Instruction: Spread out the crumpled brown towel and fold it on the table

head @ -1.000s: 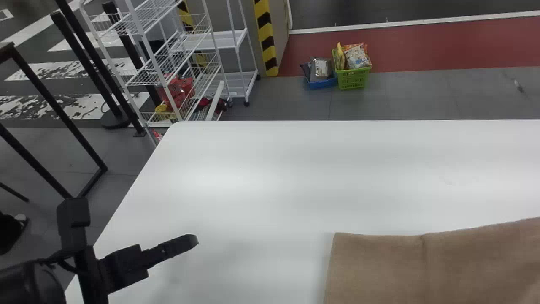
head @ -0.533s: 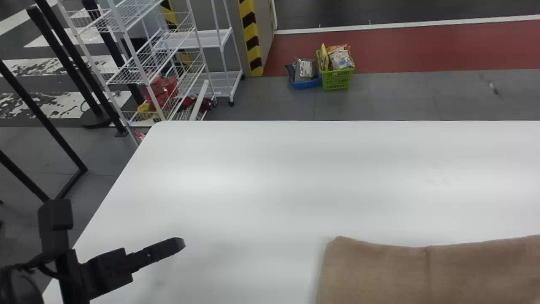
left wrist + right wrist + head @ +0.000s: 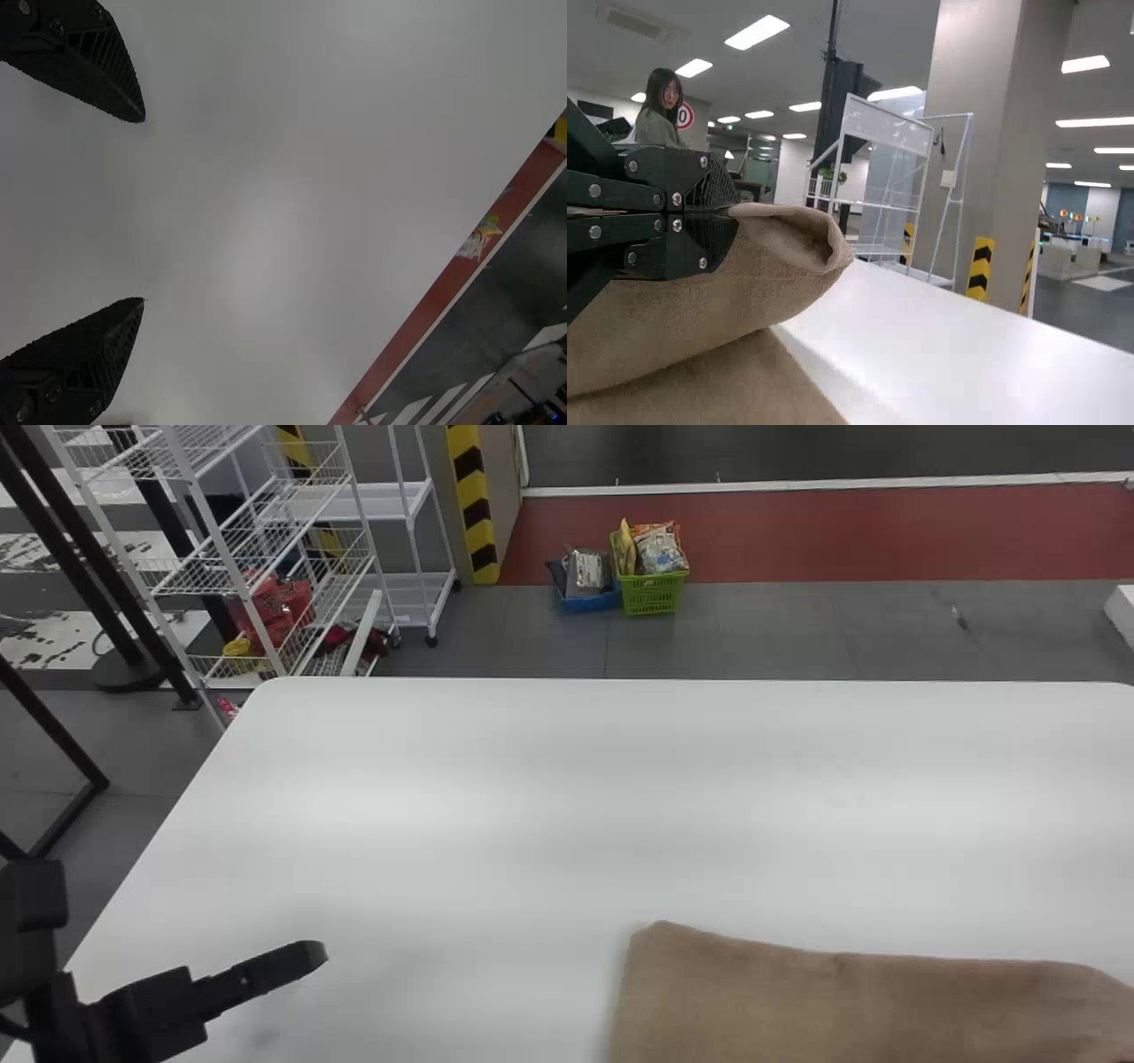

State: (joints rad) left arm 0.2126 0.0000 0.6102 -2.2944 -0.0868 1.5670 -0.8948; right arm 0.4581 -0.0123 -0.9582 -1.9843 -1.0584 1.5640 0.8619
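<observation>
Beyond the white bench (image 3: 532,806), wire shelves (image 3: 226,549) stand off its far left corner, with a striped post (image 3: 474,505) and a blue basket (image 3: 589,602) touching a green basket (image 3: 651,593) past the far edge. The brown towel (image 3: 797,1001) lies toward the bench's near right. The left claw (image 3: 312,954) is spread wide, left of it; the right claw (image 3: 733,211) is closed on the towel, gripping a raised fold.
</observation>
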